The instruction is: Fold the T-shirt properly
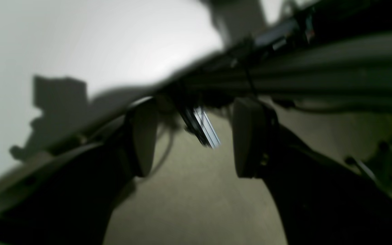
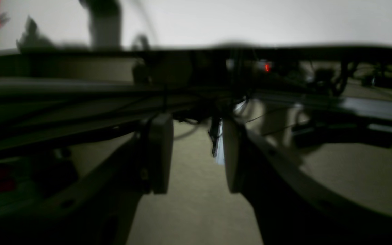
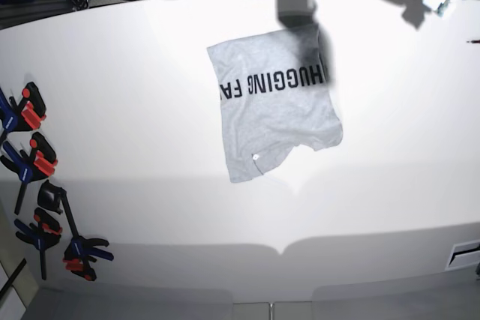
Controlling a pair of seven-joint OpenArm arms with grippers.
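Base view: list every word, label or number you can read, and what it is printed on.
"HUGGING FA": black block letters on the T-shirt, seen upside down; a fold cuts off the rest.
White neck tag: too small to read.
Wrist views: too blurred, nothing readable.

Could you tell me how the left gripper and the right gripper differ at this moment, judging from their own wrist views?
The left gripper holds its fingers wider apart than the right gripper does. The left wrist view is tilted, with the table edge running diagonally; the right wrist view is level. Both stand open, hold nothing, and are away from the T-shirt.
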